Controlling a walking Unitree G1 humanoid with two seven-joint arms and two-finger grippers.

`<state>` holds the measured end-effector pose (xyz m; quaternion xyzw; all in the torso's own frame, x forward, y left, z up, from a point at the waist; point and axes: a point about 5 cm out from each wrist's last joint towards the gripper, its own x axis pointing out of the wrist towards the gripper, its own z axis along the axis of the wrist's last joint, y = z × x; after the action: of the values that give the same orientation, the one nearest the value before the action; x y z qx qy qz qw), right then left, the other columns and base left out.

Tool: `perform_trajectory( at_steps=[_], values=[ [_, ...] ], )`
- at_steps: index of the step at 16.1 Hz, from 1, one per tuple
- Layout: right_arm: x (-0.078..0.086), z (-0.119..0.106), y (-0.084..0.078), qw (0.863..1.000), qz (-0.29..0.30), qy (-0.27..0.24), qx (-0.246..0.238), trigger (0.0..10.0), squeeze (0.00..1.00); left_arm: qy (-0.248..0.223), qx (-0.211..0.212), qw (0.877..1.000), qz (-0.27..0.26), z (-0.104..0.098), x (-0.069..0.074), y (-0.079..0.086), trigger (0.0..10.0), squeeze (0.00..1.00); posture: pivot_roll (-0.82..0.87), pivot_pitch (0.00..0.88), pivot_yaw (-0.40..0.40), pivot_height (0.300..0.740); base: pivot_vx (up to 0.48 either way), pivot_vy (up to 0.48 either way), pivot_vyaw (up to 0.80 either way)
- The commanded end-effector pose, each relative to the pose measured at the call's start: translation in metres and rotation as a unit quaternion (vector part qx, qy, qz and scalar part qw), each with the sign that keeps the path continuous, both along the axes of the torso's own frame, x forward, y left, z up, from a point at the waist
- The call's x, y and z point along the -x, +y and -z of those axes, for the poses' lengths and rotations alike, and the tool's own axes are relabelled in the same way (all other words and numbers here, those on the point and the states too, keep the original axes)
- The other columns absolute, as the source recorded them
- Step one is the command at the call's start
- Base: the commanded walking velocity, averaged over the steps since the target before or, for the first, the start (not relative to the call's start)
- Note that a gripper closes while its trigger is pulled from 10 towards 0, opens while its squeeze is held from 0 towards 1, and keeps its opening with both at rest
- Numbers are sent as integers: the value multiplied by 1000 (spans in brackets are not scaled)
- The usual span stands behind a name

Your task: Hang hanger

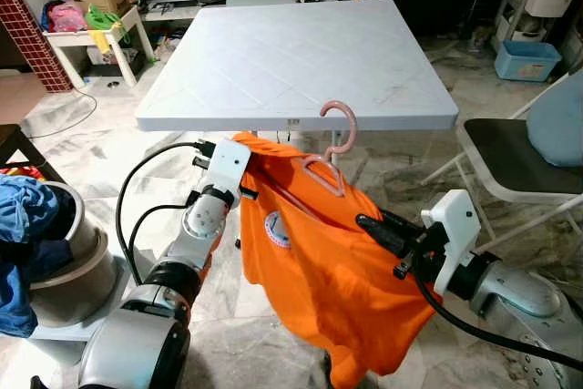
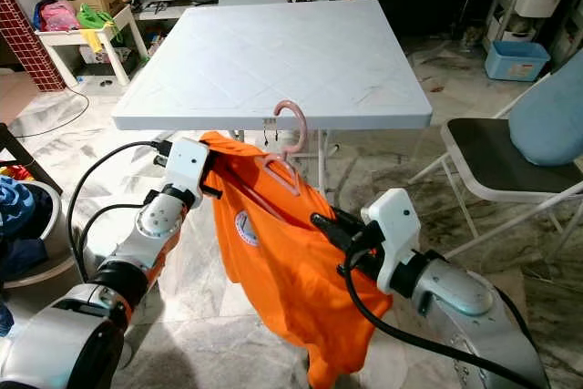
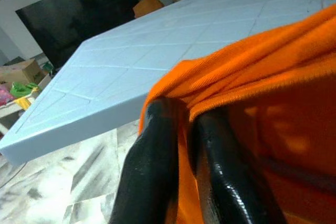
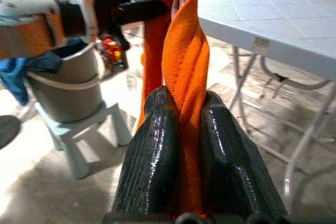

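Holding the orange shirt (image 1: 319, 261) at centre frame, both grippers are clamped on cloth: left gripper (image 3: 181, 129) pinches one shoulder, right gripper (image 4: 189, 145) the other. The pink hanger (image 1: 335, 138) sits inside the collar, its hook seen against the white table (image 1: 273, 61) edge. Judgement: keep both pinches level so the hook stays upright. Right wrist view adds a grey bucket (image 4: 79, 87) on a stool.

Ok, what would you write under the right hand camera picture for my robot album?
Right gripper pinching an orange shirt, left gripper holding its far end beside a white table.
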<state>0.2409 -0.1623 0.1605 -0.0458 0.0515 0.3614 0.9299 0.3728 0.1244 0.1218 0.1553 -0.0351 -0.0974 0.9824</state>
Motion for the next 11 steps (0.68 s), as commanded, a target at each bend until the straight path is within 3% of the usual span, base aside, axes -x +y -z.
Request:
perform_trajectory(
  at_steps=[1,3,4,9,11],
  values=[
    [0,-11,3,1000,2,-26,-6,10000,0,-1,5,1000,-14,-3,-3,6,0,0,-186,0,75,740,0,0,0],
    [7,-15,10,999,-26,-25,-15,10000,0,5,1,999,-32,-2,-4,11,0,0,-189,0,71,740,0,0,0],
    [9,-13,6,999,-24,-21,0,10000,0,7,-2,999,-50,-2,-5,19,0,0,-192,5,62,740,0,0,0],
    [11,-10,-35,994,0,-13,105,10000,0,6,-23,992,-121,-8,-7,58,0,0,-192,4,56,740,0,0,0],
    [7,-20,-49,992,6,-29,123,10000,0,11,-29,992,-124,-7,-7,62,0,0,-189,1,60,740,0,0,0]
  ],
)
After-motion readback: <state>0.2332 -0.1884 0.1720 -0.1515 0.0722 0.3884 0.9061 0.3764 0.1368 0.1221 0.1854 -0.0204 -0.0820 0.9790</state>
